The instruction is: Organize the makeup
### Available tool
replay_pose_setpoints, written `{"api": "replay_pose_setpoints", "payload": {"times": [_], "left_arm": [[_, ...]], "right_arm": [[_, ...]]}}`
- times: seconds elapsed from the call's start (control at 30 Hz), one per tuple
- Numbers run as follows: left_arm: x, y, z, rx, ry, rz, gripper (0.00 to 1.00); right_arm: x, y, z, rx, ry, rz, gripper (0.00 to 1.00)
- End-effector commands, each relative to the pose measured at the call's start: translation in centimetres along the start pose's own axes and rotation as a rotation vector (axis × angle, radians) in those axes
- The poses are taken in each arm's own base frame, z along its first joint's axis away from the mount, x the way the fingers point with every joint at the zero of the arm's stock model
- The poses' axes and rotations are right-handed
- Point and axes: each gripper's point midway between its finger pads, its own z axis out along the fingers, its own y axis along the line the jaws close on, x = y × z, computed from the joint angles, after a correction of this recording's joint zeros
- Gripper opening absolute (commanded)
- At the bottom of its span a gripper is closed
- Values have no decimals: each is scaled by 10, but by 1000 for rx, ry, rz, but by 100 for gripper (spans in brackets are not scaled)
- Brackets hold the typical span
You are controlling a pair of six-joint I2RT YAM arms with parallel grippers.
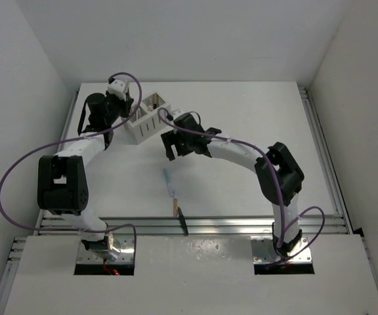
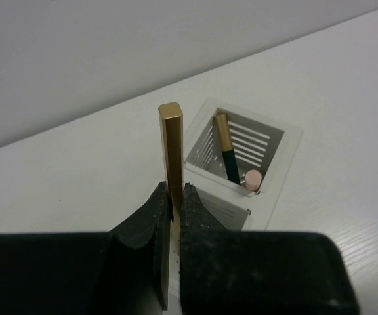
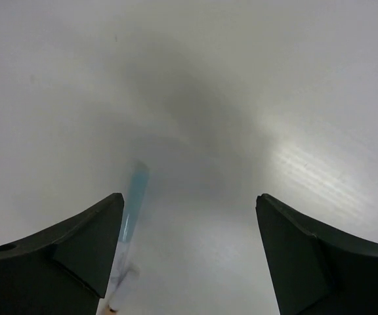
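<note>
My left gripper [image 2: 176,197] is shut on a gold-tan makeup stick [image 2: 170,141], which stands upright between the fingers just short of the white slotted box [image 2: 289,149]. One compartment of the box holds a black-and-gold stick [image 2: 226,149] and a pink-tipped stick [image 2: 252,178]. From above, the left gripper [image 1: 128,108] sits at the box's [image 1: 143,128] left side. My right gripper [image 1: 171,148] hangs open over the table with nothing in it. A pale blue stick [image 3: 135,195] lies beside its left finger, apart from it. The same pale blue stick [image 1: 168,182] lies mid-table.
A tan stick [image 1: 175,208] and a black stick [image 1: 183,221] lie near the table's front edge, by the metal rail [image 1: 241,223]. White walls close in the table on three sides.
</note>
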Motion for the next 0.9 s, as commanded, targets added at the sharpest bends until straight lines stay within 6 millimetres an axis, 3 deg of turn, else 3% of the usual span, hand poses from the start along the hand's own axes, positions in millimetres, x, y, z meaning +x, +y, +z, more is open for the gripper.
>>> {"api": "replay_pose_setpoints", "payload": {"times": [0.0, 0.07, 0.23, 0.33, 0.43, 0.47, 0.53, 0.63, 0.7, 0.73, 0.8, 0.87], "left_arm": [[-4, 10, 3, -70, -75, 12, 0], [1, 12, 5, -80, -77, 35, 0], [20, 7, 9, -55, -43, 22, 0], [31, 3, 9, -40, -19, -1, 6], [40, 2, 9, -36, 10, -11, 20], [43, 1, 9, -35, 20, -24, 32], [52, -1, 7, -30, 54, -37, 41], [50, -2, 6, -27, 81, -57, 54], [53, -3, 6, -22, 116, -81, 57], [41, -1, 7, -24, 104, -87, 57], [40, -1, 7, -23, 119, -104, 57], [34, 3, 5, -32, 128, -119, 58]], "right_arm": [[50, 17, -2, 13, 174, -98, 82], [54, 26, 1, -7, 182, -116, 82], [85, 46, 16, -35, 274, -122, 72], [106, 53, 24, -31, 307, -140, 70], [111, 54, 35, -22, 314, -135, 65], [113, 55, 37, -18, 321, -139, 63], [117, 53, 44, 1, 328, -145, 60], [121, 44, 49, 46, 344, -145, 51], [122, 40, 52, 53, 342, -143, 38], [122, 41, 52, 54, 342, -141, 33], [121, 40, 51, 56, 341, -143, 22], [116, 42, 51, 53, 326, -135, 16]]}}
